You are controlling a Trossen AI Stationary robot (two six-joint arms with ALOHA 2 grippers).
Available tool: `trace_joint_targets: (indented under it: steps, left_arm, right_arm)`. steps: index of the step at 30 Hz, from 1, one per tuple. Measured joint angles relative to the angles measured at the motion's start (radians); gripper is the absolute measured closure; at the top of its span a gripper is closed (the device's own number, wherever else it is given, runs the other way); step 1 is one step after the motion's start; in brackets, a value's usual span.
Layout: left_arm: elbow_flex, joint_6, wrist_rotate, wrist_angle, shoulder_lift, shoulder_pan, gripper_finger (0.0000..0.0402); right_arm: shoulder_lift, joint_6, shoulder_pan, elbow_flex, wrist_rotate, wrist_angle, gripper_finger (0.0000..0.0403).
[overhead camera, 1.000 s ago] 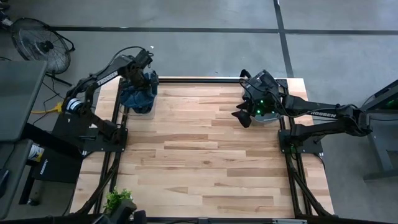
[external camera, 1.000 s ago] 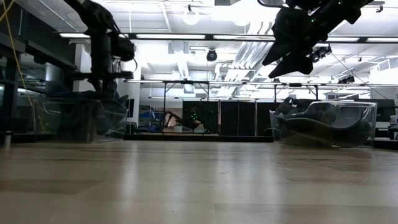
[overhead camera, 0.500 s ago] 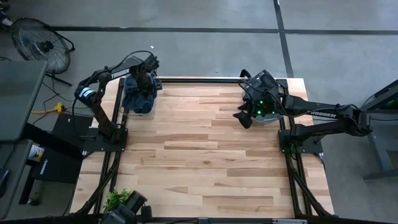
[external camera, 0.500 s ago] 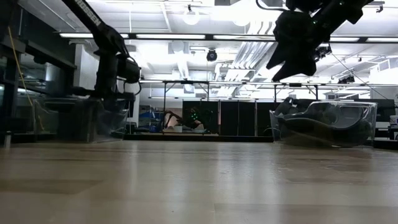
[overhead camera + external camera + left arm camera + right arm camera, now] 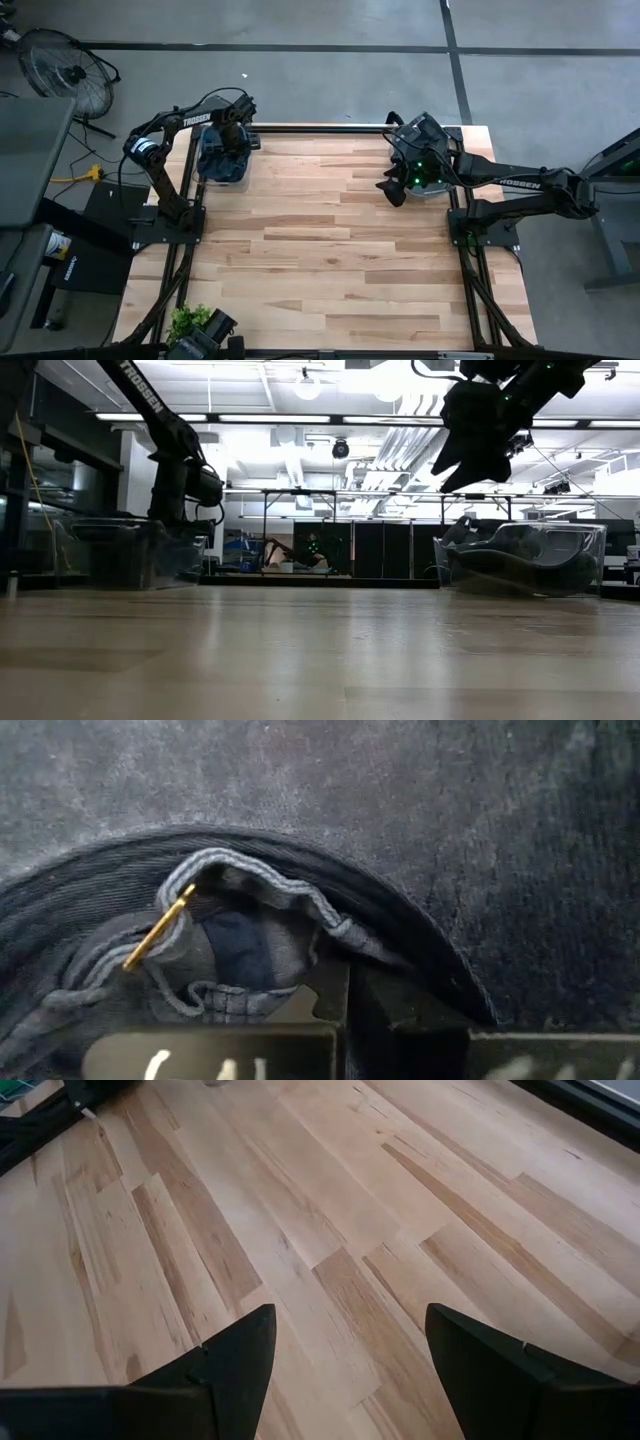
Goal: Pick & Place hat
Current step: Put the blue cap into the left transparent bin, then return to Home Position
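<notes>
Where the left hand point(image 5: 228, 150) dips, soft denim hat point(image 5: 300, 840).

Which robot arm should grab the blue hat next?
The left one, probably. Its hand is down in the clear bin right over the blue hat, which fills its wrist view. The right hand hangs open above bare table, far away.
</notes>
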Motion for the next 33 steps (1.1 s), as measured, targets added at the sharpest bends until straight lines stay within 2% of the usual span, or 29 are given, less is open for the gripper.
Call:
trace_joint_targets:
  steps: [12, 26, 33]
  left_arm:
    - [-0.005, 0.015, -0.005, -0.003, -0.119, 0.000, 0.0401]
    - [-0.004, 0.026, -0.024, 0.000, -0.299, -0.001, 0.0401]
    - [-0.003, 0.079, 0.018, 0.009, -0.404, -0.036, 0.0401]
  right_arm:
    - [0.000, -0.021, 0.000, 0.000, -0.002, 0.000, 0.0151]
    - [0.000, -0.050, 0.000, 0.000, -0.051, 0.000, 0.0151]
    - [-0.012, -0.060, 0.000, 0.000, -0.055, 0.000, 0.0151]
